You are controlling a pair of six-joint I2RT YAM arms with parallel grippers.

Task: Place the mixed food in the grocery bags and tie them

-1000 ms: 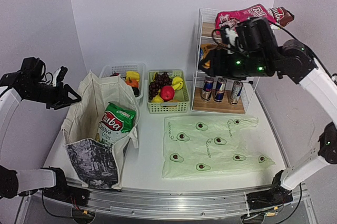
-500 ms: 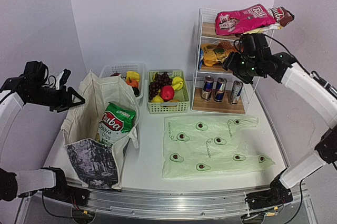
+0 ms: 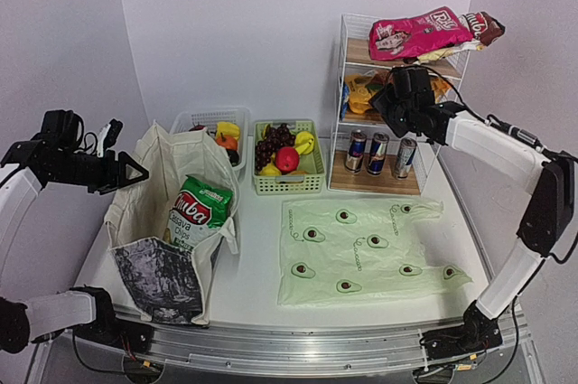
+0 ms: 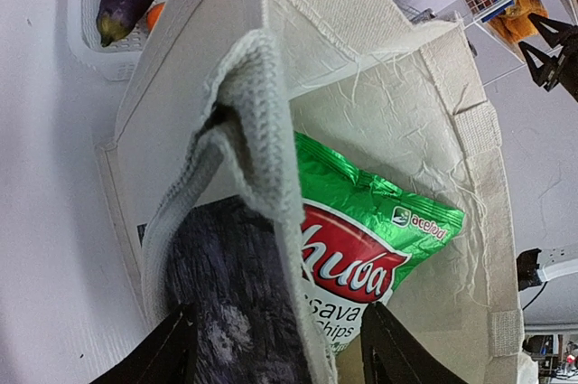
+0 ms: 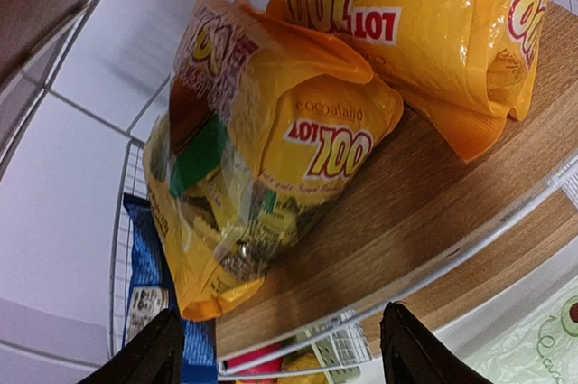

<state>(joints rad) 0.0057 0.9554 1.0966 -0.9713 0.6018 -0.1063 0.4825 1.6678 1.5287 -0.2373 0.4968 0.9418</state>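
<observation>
— Where's your left claw [image 3: 120,168]?
— Spread wide over the canvas tote's [image 3: 144,181] left edge. The green-white packet [image 3: 197,210] sits inside.
— And your right claw [image 3: 383,102]?
— Spread too, facing the orange packets [image 5: 271,158] on the rack's [image 3: 361,183] middle shelf. The avocado bag [image 3: 361,253] lies flat on the desk [image 3: 253,268].

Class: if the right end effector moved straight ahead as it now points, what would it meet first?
Probably the nearer orange snack packet on the wooden shelf, though depth is unclear.
</observation>
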